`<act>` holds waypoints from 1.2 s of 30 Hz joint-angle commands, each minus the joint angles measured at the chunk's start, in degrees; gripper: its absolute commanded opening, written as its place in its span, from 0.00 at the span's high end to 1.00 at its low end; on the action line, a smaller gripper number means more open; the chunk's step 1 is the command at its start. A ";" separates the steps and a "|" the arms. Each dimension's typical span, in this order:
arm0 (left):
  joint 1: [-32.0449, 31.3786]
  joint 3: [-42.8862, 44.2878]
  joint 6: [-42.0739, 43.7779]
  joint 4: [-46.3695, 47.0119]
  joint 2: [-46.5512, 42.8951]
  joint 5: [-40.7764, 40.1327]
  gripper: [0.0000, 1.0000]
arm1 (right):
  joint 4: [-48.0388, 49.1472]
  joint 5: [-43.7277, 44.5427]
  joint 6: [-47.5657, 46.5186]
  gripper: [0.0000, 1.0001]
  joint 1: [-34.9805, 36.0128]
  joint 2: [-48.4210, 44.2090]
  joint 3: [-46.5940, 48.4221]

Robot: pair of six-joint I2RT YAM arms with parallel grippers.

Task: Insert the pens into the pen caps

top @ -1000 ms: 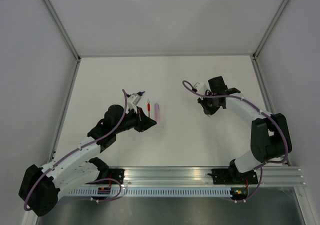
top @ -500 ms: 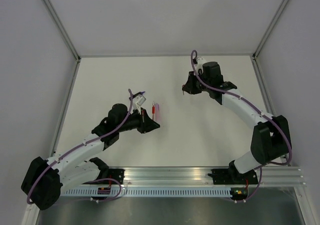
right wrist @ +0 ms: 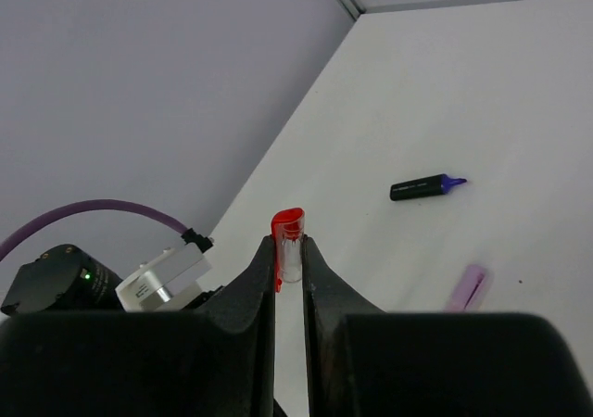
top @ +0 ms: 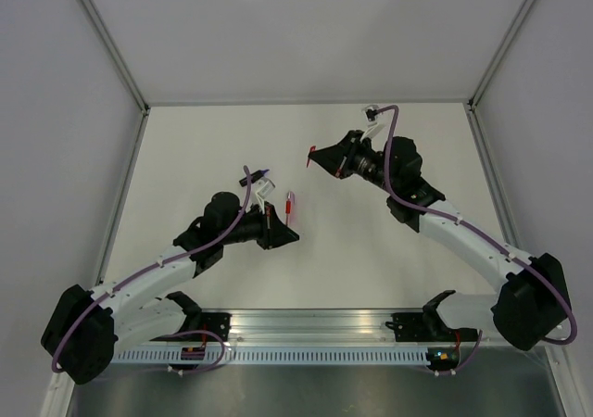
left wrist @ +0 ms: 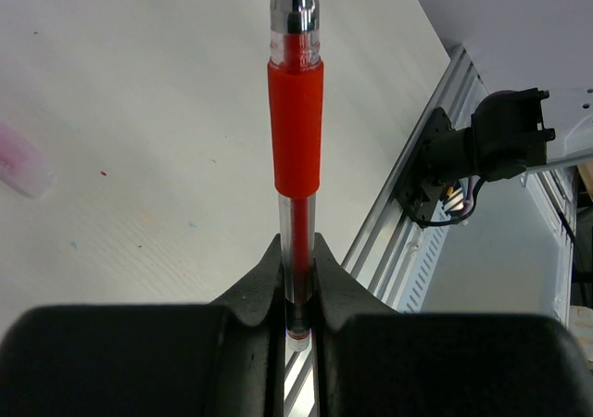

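Observation:
My left gripper (left wrist: 296, 250) is shut on the back end of the red pen (left wrist: 296, 120), which points away from it over the table. In the top view this gripper (top: 278, 224) and the red pen (top: 289, 206) are left of centre. My right gripper (right wrist: 288, 250) is shut on the red pen cap (right wrist: 288, 236) and holds it in the air. In the top view that gripper (top: 324, 157) and red cap (top: 312, 155) are up and right of the pen, apart from it. The dark purple pen (right wrist: 426, 187) and the pale pink pen (right wrist: 468, 287) lie on the table.
The pink pen also shows blurred at the left edge of the left wrist view (left wrist: 18, 157). The aluminium rail (top: 389, 329) with both arm bases runs along the near edge. Grey walls and frame posts (top: 111, 46) enclose the white table (top: 417, 278).
My right arm has swung left and stretched out, carrying the red cap towards the left arm. My left gripper has shifted slightly right with the red pen.

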 commanded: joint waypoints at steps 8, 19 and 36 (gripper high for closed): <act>-0.49 0.91 0.40 3.46 -2.11 1.69 0.98 | 8.52 0.20 3.82 1.00 4.87 -3.69 -3.67; -0.49 0.91 0.84 2.94 -2.91 1.25 0.98 | 10.80 0.38 4.52 1.00 7.78 -0.08 -5.61; -0.49 0.82 1.02 2.58 -3.26 0.81 0.98 | 11.15 0.73 3.47 1.00 9.18 1.76 -5.43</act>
